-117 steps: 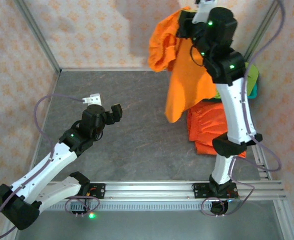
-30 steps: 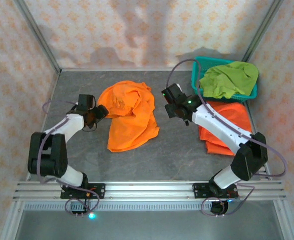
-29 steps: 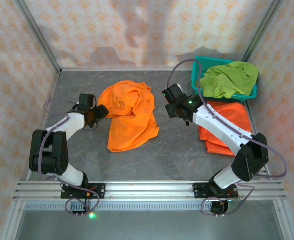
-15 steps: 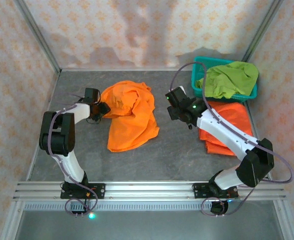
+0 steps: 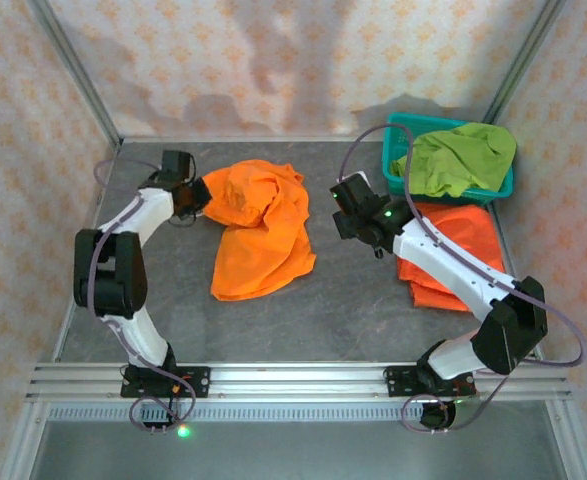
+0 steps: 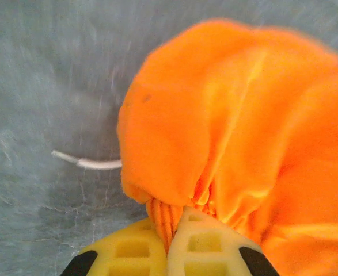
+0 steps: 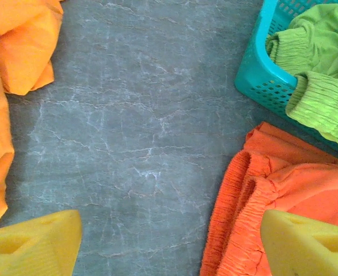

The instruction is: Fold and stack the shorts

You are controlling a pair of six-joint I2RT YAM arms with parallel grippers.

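Folded orange stack (image 5: 458, 255) lying at right, looking done. Left claw (image 6: 171, 230) pinching edge of crumpled orange shorts (image 5: 258, 230); folding only beginning. Right claw (image 7: 169, 241) hovering spread over counter (image 7: 145, 144). Green shorts (image 5: 458, 155) waiting in basket (image 7: 255, 69).

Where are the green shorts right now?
Top view: green shorts heaped in the teal basket at the far right corner, just behind the folded orange stack.

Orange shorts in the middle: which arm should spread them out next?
Left, I think. The left claw is pinched shut on a bunched edge of the shorts. The right claw hangs open above the table, holding nothing.
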